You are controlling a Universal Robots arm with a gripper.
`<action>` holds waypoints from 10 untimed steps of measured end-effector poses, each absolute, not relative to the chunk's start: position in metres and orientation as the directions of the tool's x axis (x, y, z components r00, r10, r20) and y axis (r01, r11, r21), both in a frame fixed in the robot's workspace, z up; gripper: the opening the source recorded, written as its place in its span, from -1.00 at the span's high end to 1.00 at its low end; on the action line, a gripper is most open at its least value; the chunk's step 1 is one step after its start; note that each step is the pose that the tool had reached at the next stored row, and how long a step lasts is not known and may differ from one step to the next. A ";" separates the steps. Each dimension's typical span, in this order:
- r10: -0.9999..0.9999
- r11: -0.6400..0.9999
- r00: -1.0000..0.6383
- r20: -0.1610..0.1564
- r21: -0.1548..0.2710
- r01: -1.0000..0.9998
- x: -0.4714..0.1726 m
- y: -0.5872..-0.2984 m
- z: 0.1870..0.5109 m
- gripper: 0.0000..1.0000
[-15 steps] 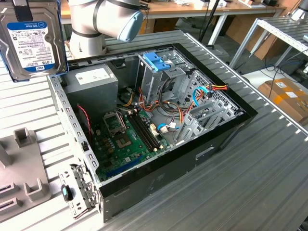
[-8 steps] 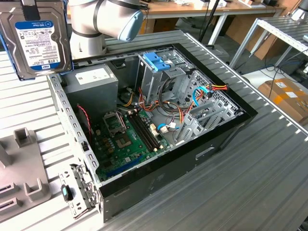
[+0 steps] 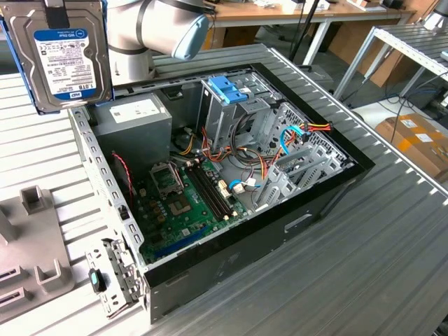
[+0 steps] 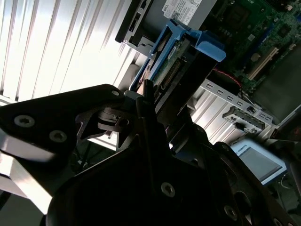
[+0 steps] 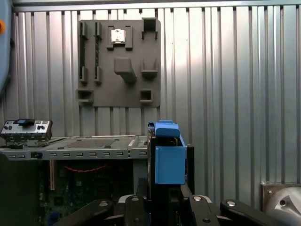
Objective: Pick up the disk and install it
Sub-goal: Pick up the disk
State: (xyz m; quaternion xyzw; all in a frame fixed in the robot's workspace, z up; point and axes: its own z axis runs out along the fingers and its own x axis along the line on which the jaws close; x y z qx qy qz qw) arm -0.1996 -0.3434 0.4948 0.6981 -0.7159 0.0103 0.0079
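Note:
The disk (image 3: 63,52) hangs upright in the air at the exterior view's upper left, its silver face and white-and-blue label showing, above the table beside the open computer case (image 3: 329,189). My gripper (image 3: 57,5) is shut on its top edge. In both wrist views the disk is edge-on: its blue plastic frame (image 5: 168,160) stands between the dark fingers (image 5: 141,197), and in the second wrist view the disk (image 4: 188,52) juts out past my gripper (image 4: 150,101). The metal drive cage with a blue plastic top (image 3: 227,91) stands inside the case.
The case holds a grey power-supply box (image 3: 136,119), a green motherboard (image 3: 182,203) and loose coloured cables (image 3: 308,129). A grey fixture plate (image 5: 120,61) with slots lies on the ribbed table beside the case. The arm's body (image 3: 161,28) rises behind the case.

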 end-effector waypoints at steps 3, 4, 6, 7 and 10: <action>-0.999 0.025 -0.025 0.026 -0.004 -1.000 -0.196 -0.343 0.495 0.30; -0.999 0.025 -0.025 0.026 -0.004 -1.000 -0.195 -0.343 0.495 0.30; -0.999 0.025 -0.025 0.026 -0.004 -1.000 -0.191 -0.342 0.495 0.30; -0.999 0.025 -0.025 0.026 -0.004 -1.000 -0.190 -0.342 0.495 0.30; -0.999 0.025 -0.025 0.026 -0.004 -1.000 -0.186 -0.341 0.495 0.30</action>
